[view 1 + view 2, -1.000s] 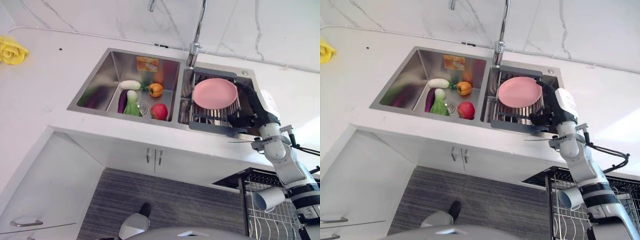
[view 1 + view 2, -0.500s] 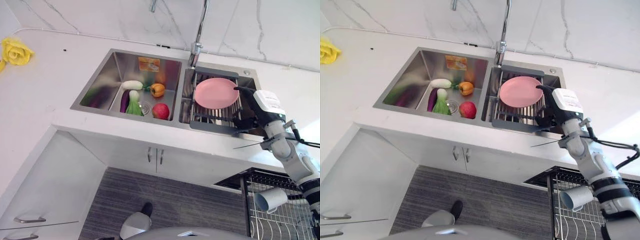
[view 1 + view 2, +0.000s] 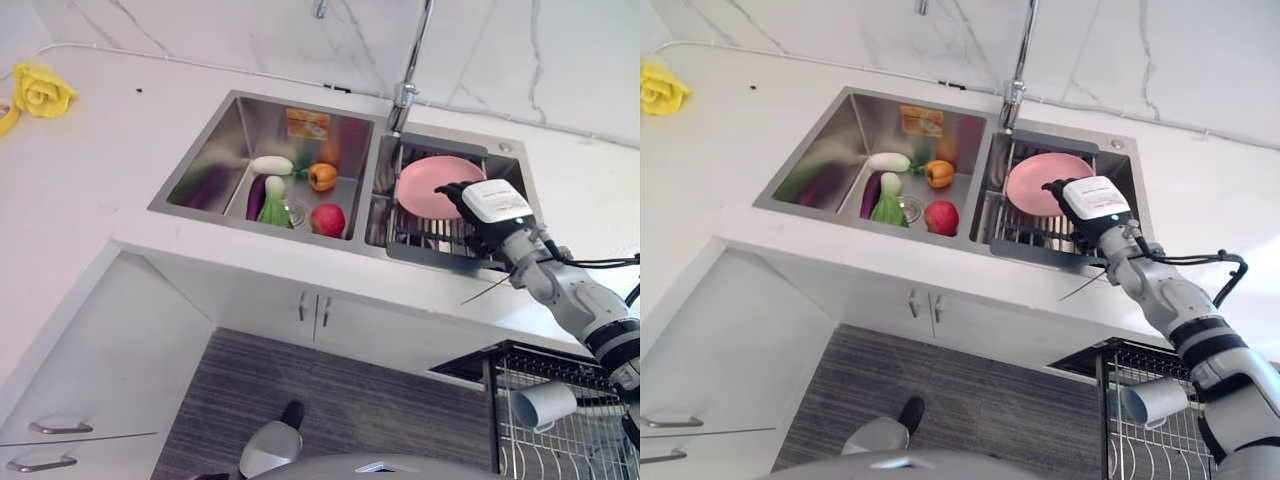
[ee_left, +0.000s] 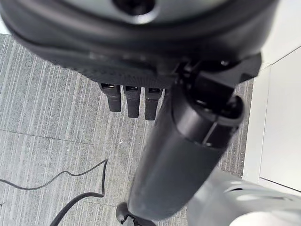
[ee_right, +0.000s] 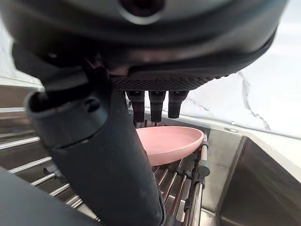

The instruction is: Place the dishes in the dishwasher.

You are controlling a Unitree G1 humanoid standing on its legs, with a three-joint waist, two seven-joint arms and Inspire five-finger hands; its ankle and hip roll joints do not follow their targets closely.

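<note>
A pink plate [image 3: 428, 186] lies on the wire rack [image 3: 440, 236] in the right basin of the steel sink. My right hand [image 3: 489, 204] hovers over the rack at the plate's right edge. In the right wrist view its fingers [image 5: 156, 104] point straight at the plate [image 5: 170, 141] just short of its rim, with the thumb [image 5: 103, 155] standing apart; the hand is open and holds nothing. In the left wrist view my left hand [image 4: 132, 100] hangs open over the grey floor, its fingers straight.
The left basin [image 3: 215, 150] holds an apple [image 3: 328, 219], an orange pepper [image 3: 322, 177] and other vegetables. A tall faucet [image 3: 411, 62] stands behind the sink. At the lower right stands the open dishwasher rack [image 3: 540, 452] with a white cup [image 3: 545, 403]. A yellow flower [image 3: 45, 90] lies on the counter.
My right hand has turned and come down at the plate's right rim. The camera has also shifted a little.
</note>
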